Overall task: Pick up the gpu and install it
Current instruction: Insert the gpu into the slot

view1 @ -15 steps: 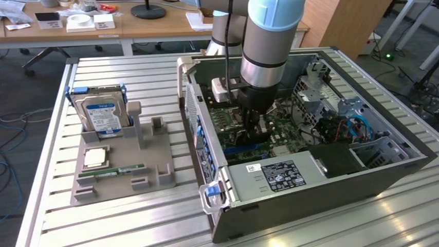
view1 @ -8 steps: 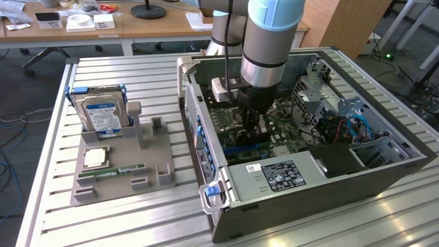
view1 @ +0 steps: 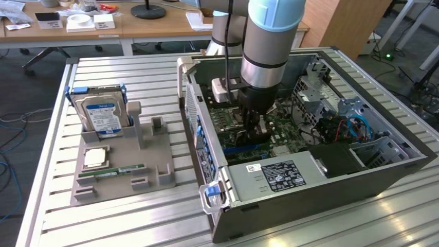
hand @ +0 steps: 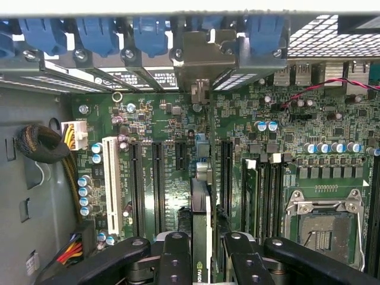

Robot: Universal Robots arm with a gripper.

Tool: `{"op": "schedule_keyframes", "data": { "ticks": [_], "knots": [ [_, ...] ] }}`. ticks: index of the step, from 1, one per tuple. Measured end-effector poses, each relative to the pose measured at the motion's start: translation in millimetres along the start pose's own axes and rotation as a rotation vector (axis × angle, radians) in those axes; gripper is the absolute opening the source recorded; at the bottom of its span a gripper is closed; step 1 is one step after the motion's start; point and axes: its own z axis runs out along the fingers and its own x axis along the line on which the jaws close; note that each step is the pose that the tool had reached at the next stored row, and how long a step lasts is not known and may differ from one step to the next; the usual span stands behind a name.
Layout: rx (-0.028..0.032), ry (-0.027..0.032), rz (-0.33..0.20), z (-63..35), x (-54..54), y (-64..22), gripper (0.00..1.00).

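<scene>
gpu [hand: 200,202]: edge-on over the motherboard [hand: 148,124] slots, inside the open case [view1: 309,198] on the exterior view's right.
tool [hand: 202,252]: closed tight on the card's upper edge.
progress: pickup done; card lined up at a slot; whether seated, cannot tell; not released.

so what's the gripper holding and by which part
The gpu, pinched by the gripper on both faces, near its edge away from the motherboard.

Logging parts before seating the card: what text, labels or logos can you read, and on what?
None reads clearly.
hard drive label: print too small.
power supply label: blurred.
motherboard markings: too small.
gpu in the claw: pale logo, unreadable.
</scene>
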Motion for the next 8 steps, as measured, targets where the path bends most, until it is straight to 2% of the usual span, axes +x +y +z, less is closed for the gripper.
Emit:
{"op": "schedule_keyframes", "data": {
  "ticks": [8],
  "knots": [
    [0.0, 0.0002, 0.0, 0.1, 0.2, 0.0, 0.26]
  ]
}}
